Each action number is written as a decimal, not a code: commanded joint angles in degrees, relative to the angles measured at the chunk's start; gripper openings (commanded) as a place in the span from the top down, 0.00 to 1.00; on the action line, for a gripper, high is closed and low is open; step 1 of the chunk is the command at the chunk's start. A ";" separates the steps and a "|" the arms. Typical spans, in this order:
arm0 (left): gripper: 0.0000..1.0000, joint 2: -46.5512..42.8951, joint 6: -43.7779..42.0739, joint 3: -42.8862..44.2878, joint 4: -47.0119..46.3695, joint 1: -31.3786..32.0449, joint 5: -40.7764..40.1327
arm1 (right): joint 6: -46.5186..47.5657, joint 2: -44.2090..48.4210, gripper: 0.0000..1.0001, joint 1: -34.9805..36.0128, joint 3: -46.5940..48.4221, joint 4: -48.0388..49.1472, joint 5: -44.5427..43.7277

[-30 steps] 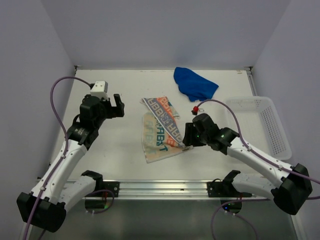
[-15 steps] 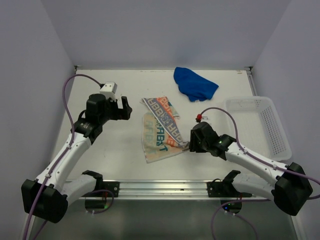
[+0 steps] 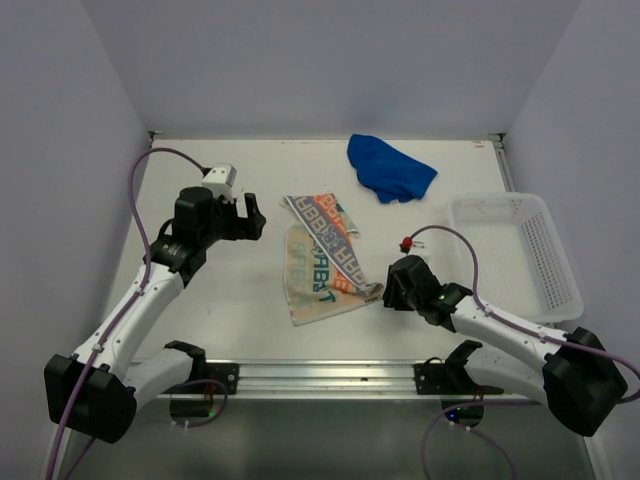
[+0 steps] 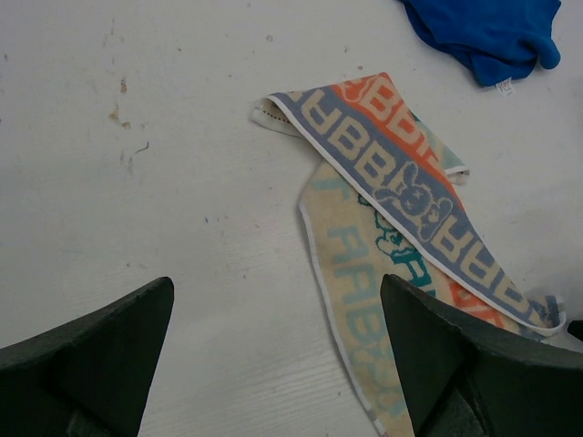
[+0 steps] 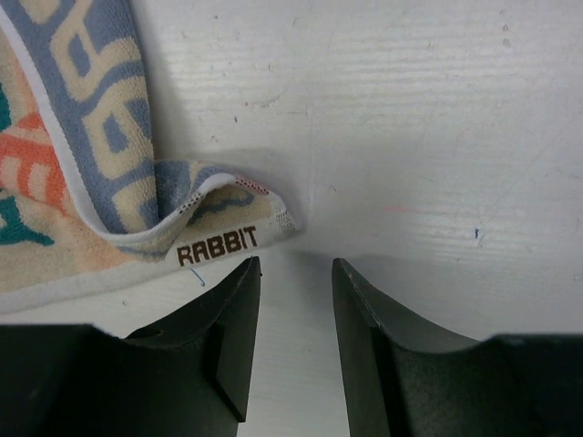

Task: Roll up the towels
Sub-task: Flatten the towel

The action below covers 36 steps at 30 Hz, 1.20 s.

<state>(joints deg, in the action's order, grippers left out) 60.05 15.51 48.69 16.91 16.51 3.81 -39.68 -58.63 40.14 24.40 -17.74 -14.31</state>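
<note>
White scuffed table [image 3: 250, 290], pale lilac walls on three sides. Patterned towel [image 3: 322, 258], terry with block letters, lies mid-table, loosely folded with a strip slanting across it. Blue towel [image 3: 390, 168] is bunched at the far edge, white mesh basket [image 3: 555, 260] at right. Left gripper [image 3: 247, 215] is spread wide, empty, over bare table left of the patterned towel, closer than a second ago. Right gripper [image 5: 293, 266] has backed off the towel's near-right corner, jaws narrower, slightly apart, grasping nothing.
</note>
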 commanded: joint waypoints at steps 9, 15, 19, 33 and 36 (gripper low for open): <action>0.00 0.59 0.22 0.27 -2.67 -0.17 0.76 | 4.09 -9.91 0.57 -2.08 2.67 9.91 -0.55; 0.00 3.75 0.58 1.14 -2.49 -0.17 0.67 | 4.17 -13.79 0.70 -2.08 2.49 13.70 1.73; 0.00 6.04 0.58 2.11 -1.26 -0.17 0.32 | 5.05 -14.41 0.83 -2.08 3.81 10.63 2.00; 0.01 17.54 6.64 4.83 -3.99 3.96 -1.17 | 6.64 7.64 1.00 -2.17 9.17 -14.67 -2.66; 0.05 22.38 6.99 8.34 -4.34 5.28 -3.02 | 5.67 10.20 1.00 -2.17 8.91 -17.32 -2.75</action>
<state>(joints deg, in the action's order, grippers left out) 79.92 20.67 52.18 15.90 20.36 2.98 -33.63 -50.13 38.17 31.90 -27.99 -15.35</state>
